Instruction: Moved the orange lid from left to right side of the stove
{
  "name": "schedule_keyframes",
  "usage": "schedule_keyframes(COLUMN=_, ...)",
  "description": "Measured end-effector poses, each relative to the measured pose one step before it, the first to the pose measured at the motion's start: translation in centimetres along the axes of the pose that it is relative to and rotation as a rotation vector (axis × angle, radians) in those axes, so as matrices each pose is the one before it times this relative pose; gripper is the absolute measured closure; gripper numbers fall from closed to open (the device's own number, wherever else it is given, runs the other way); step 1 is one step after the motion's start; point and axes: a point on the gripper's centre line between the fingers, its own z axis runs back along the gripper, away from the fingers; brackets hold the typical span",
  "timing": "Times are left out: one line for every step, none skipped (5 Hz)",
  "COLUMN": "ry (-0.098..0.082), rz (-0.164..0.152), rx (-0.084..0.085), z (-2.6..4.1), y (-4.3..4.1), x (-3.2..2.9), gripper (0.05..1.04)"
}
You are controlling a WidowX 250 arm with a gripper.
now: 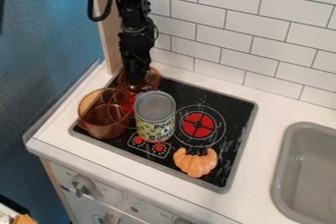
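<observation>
A black two-finger gripper (136, 74) hangs over the back left corner of a black toy stovetop (235, 120) with red burners—right at a round, see-through orange lid (154, 77). Whether it stands wide, narrow or closed on the lid cannot be told from this angle. A see-through amber pot (103, 126) sits at the stove's left, beside an upright tin can (155, 107) with a patterned label. An orange croissant-shaped toy (195, 163) lies near the front edge—a grey sink basin (289, 169) is to the right.
</observation>
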Motion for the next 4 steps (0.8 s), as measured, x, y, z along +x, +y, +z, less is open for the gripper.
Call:
schedule_keyframes(ry=-0.0005, rz=-0.0165, rx=-0.013, z=0.289, y=-0.999, x=0.09, gripper=0.705)
schedule_keyframes(ry=-0.0728, rz=-0.0107, rx=0.0185, z=2.576, y=-0.673, x=0.889, gripper=0.705)
schedule_keyframes(ry=-0.071, rz=-0.0835, rx=-0.0162, z=2.192, y=-2.82, x=2.059, gripper=0.705)
schedule_keyframes(ry=-0.0802, rz=-0.1716, rx=-0.0697, z=0.671, y=-4.432, x=3.077, gripper=0.705)
